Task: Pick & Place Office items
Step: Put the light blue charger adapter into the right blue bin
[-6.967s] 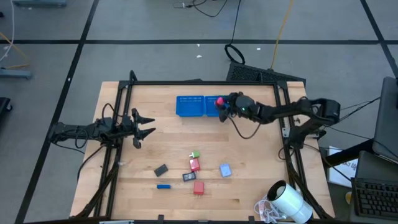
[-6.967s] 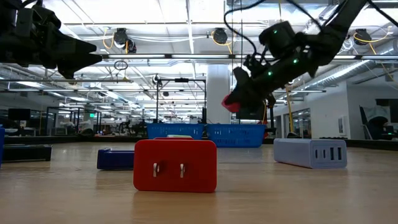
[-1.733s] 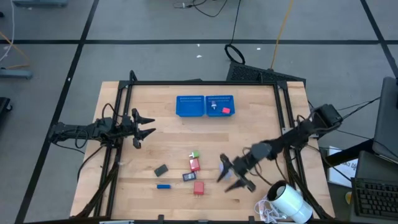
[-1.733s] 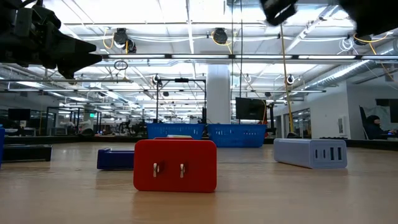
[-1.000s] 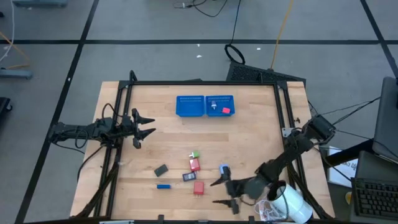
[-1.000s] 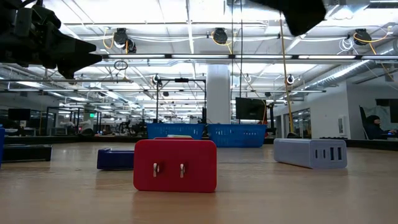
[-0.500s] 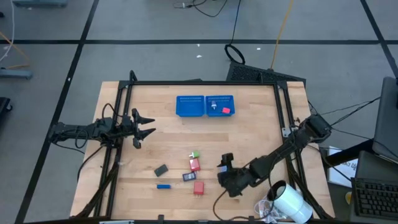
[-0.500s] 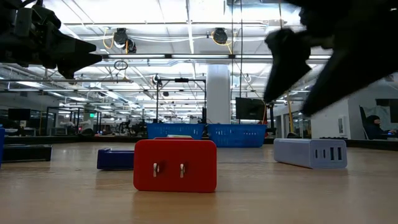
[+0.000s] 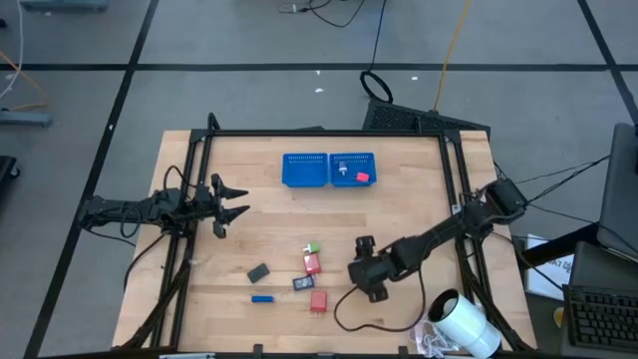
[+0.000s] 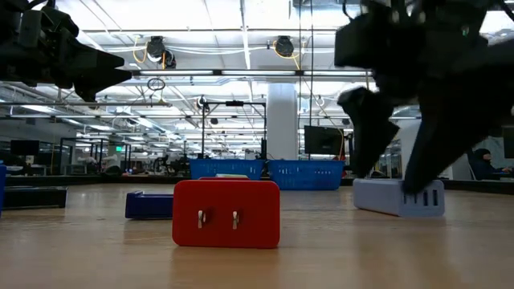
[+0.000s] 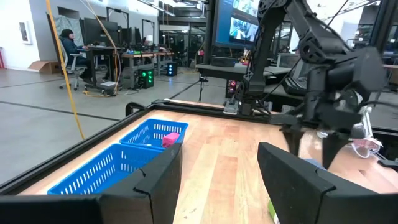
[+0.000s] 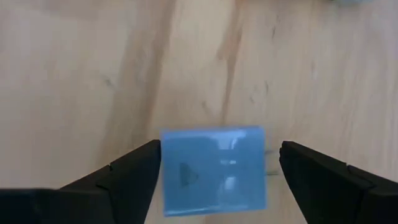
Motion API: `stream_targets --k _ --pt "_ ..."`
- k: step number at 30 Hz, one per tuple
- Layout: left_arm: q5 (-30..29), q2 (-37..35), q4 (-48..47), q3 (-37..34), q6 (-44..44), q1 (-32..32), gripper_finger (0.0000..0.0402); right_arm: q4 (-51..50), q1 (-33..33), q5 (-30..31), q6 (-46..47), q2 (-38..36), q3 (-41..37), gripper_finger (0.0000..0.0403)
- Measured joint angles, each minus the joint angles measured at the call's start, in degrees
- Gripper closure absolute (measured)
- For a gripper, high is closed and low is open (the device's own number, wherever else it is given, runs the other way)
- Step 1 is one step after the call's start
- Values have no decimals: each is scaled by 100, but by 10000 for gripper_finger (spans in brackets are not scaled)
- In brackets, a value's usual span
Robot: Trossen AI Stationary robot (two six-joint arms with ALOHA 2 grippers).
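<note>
Several office items lie near the table's front: a red block (image 9: pixel 318 300), another red one (image 9: pixel 312 263), a dark grey one (image 9: pixel 259 271), a dark blue one (image 9: pixel 261 298). A light blue block (image 12: pixel 213 168) lies flat on the wood; in the high view my right arm hides it. My right gripper (image 12: pixel 214 180) is open and points steeply down over it. One finger stands on either side of the block (image 10: pixel 399 197) without touching it. At the table's left edge my left gripper (image 9: pixel 234 199) waits open, level and holding nothing.
A blue mesh two-part tray (image 9: pixel 304 170) stands at the far middle, with a pink-red piece (image 9: pixel 362 177) in its right half. A big white cylinder (image 9: pixel 464 324) lies at the near right corner. Black frame rails (image 9: pixel 194 179) run along both sides.
My right gripper has swung from the far middle, by the blue tray, toward the near edge. It is still moving over the light blue block. It has tipped from nearly level to steeply downward and has sunk a little. The items lie where they did.
</note>
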Motion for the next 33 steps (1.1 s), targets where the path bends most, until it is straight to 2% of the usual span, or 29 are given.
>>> stream_targets --k 6,11,22,33 --pt "0 -2 0 1 0 0 188 682 -36 -118 155 -19 -606 93" --pt "0 0 0 1 0 0 188 948 -34 -118 167 -35 -824 98" --pt "0 -1 0 1 0 0 188 1241 -29 -106 148 -40 -858 132" --pt "0 -1 0 0 0 0 188 1292 -29 -103 152 -33 -858 132"
